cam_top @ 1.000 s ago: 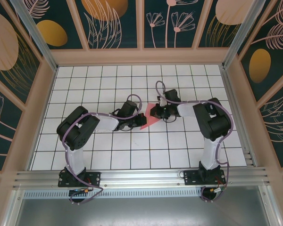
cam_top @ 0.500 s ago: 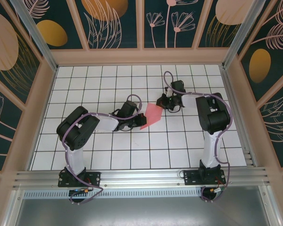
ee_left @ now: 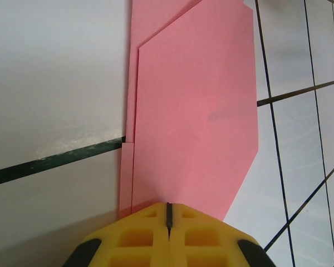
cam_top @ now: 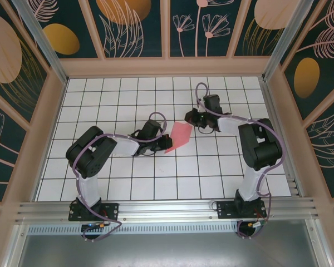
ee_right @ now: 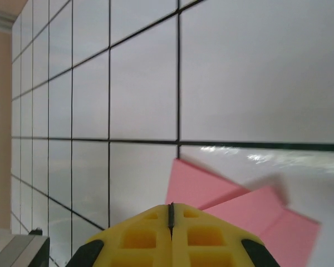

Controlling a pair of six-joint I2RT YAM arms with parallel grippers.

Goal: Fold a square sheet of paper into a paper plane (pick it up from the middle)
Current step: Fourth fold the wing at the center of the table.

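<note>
Just right of centre in the top view, the pink sheet of paper (cam_top: 180, 135), folded into layered flaps with one slanted edge, lies flat on the white grid table (cam_top: 100, 94), with bare tiles around it out to the walls. The left gripper (cam_top: 166, 143) has its yellow fingers (ee_left: 139, 239) pressed together with nothing between them, and the sheet's lower-left edge runs under their tips. The right gripper (cam_top: 190, 118), fingers likewise pressed together, sits just beside the sheet's upper-right corner.
</note>
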